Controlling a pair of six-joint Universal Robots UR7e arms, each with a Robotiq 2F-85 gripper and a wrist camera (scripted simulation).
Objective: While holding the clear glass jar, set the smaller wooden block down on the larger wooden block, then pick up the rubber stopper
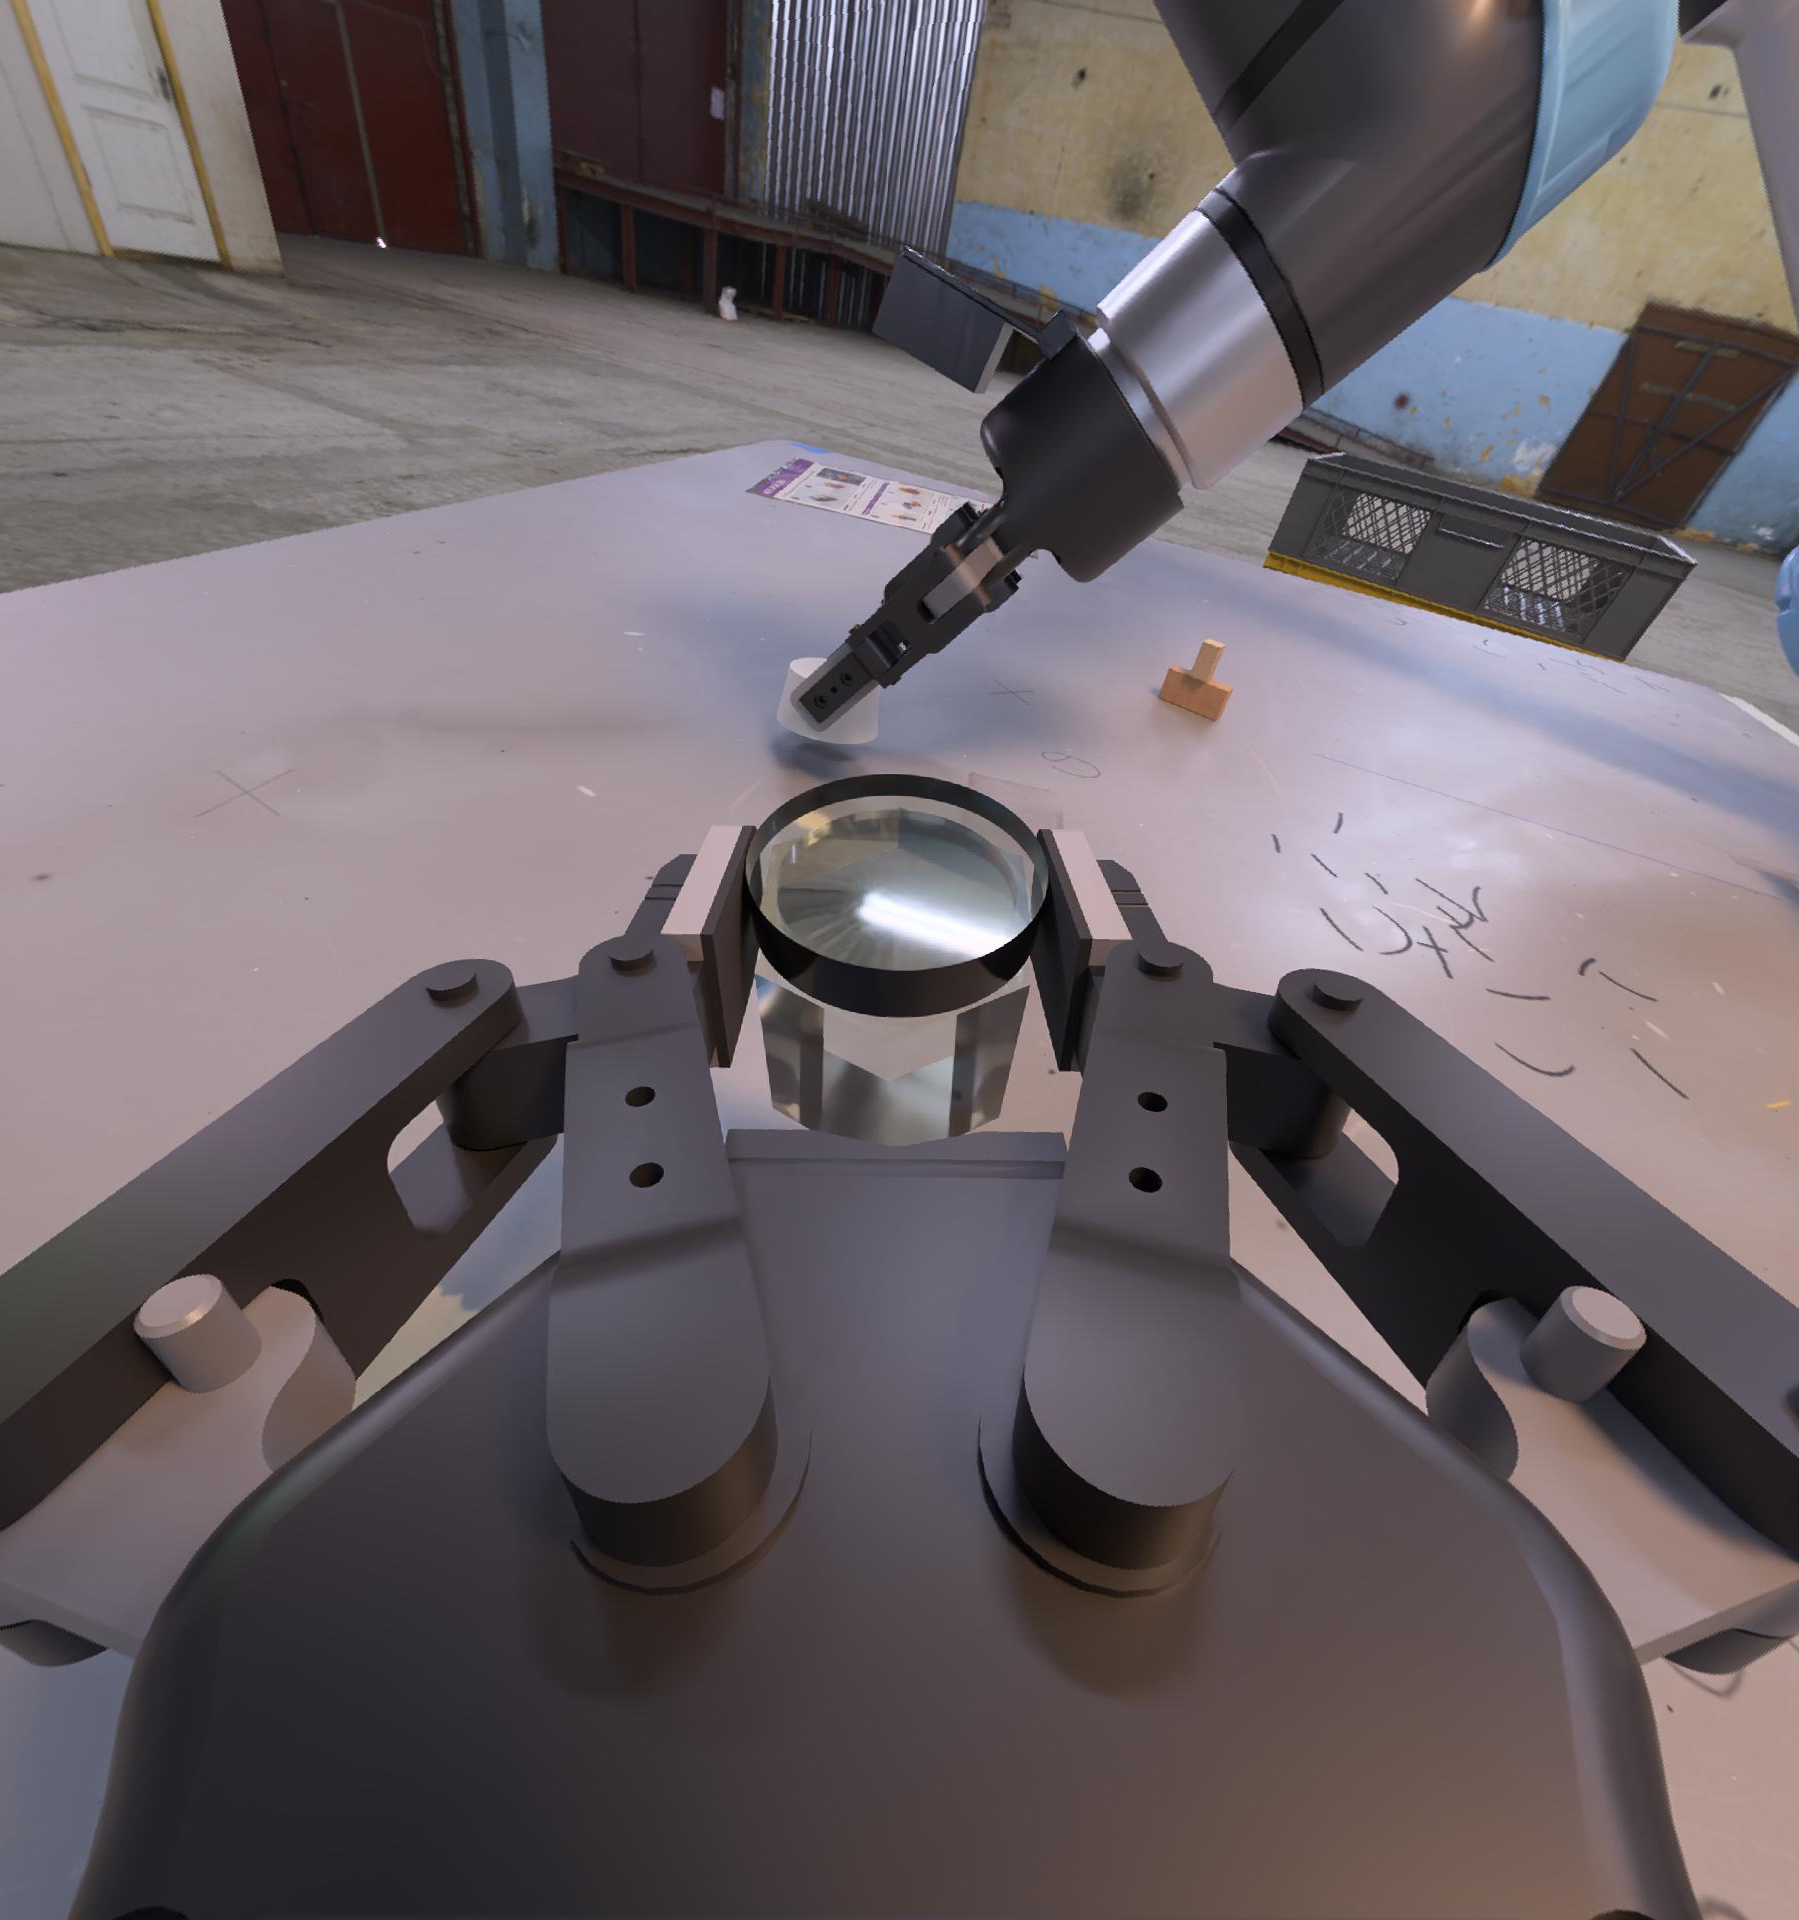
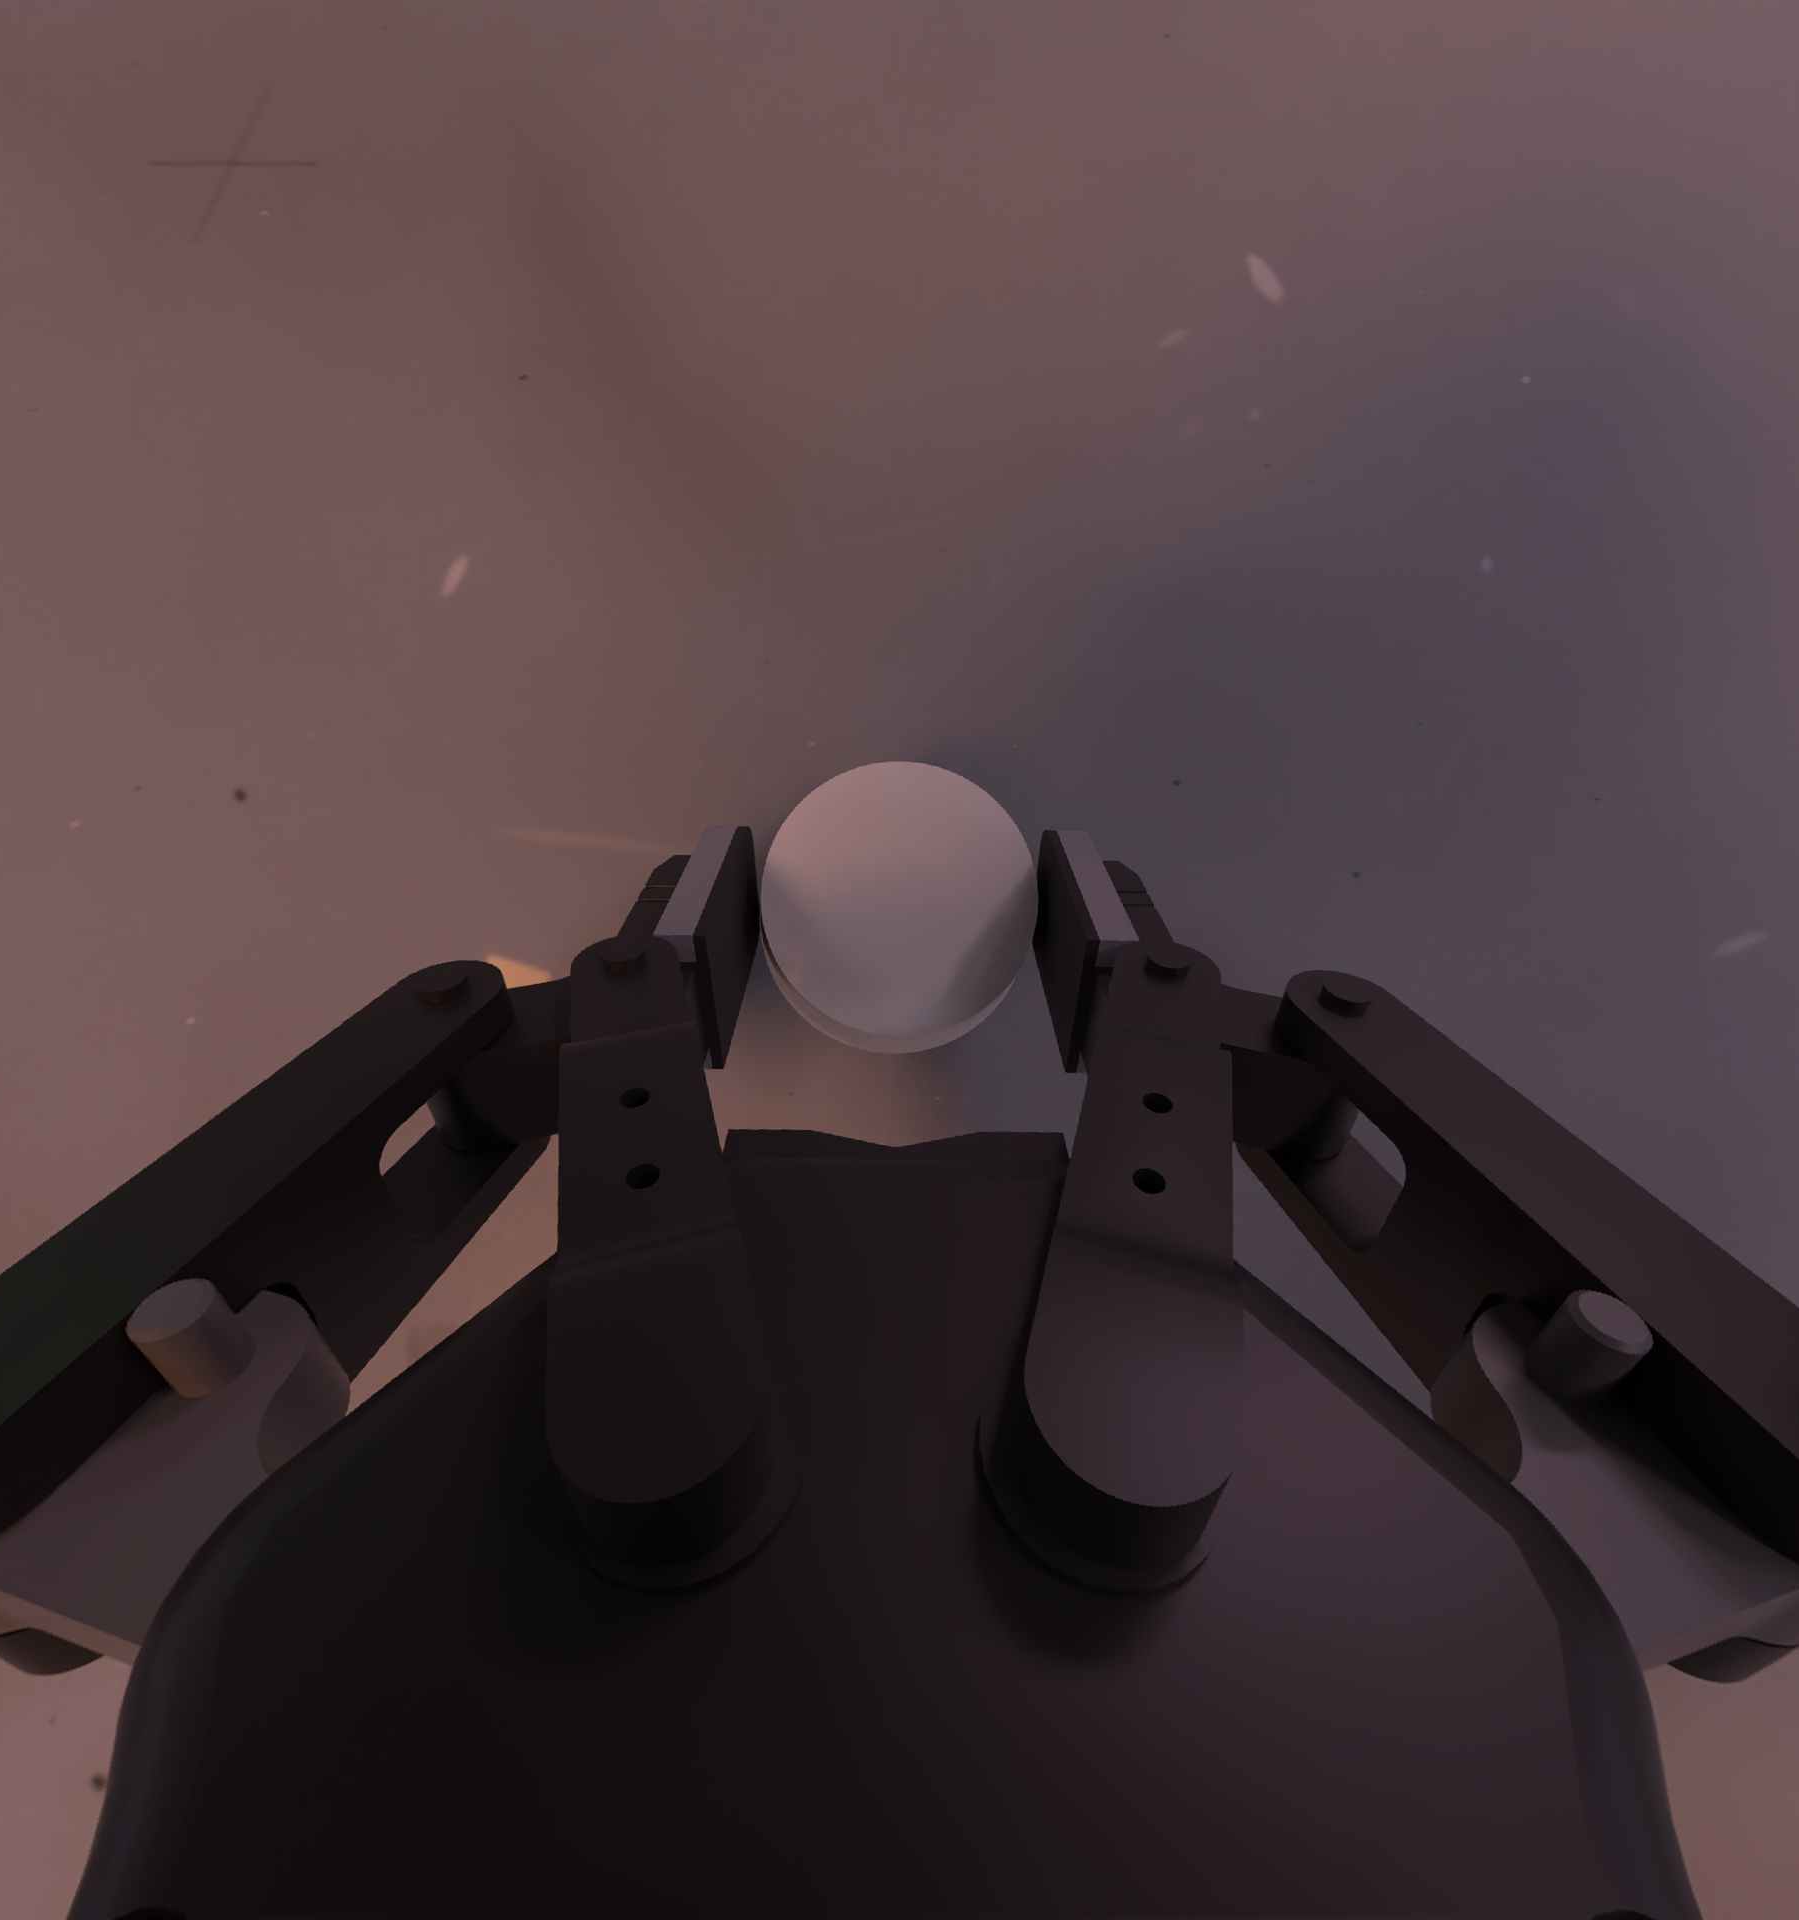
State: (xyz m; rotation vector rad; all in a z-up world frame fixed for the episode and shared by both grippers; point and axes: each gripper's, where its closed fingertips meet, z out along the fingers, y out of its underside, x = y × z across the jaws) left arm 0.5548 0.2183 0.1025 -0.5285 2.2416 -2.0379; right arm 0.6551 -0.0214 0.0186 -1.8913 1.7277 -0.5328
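My left gripper [image 1: 895, 920] is shut on the clear glass jar [image 1: 890, 1060], its pads on either side of the jar's black-rimmed top, above the grey table [image 1: 355, 727]. My right gripper [image 2: 897, 925] is shut on the white rubber stopper [image 2: 895, 883]. In the left wrist view the right gripper [image 1: 835, 698] holds the stopper [image 1: 853, 722] tilted just above the table, with a shadow below it. The smaller wooden block [image 1: 1204, 658] stands upright on the larger wooden block [image 1: 1194, 694] at the back right, apart from both grippers.
A printed paper sheet [image 1: 853, 494] lies at the table's far edge. A dark grey crate [image 1: 1477, 561] stands beyond the table at the back right. Black pen marks [image 1: 1446, 935] cover the table's right side. The right arm [image 1: 1290, 260] reaches in from the upper right.
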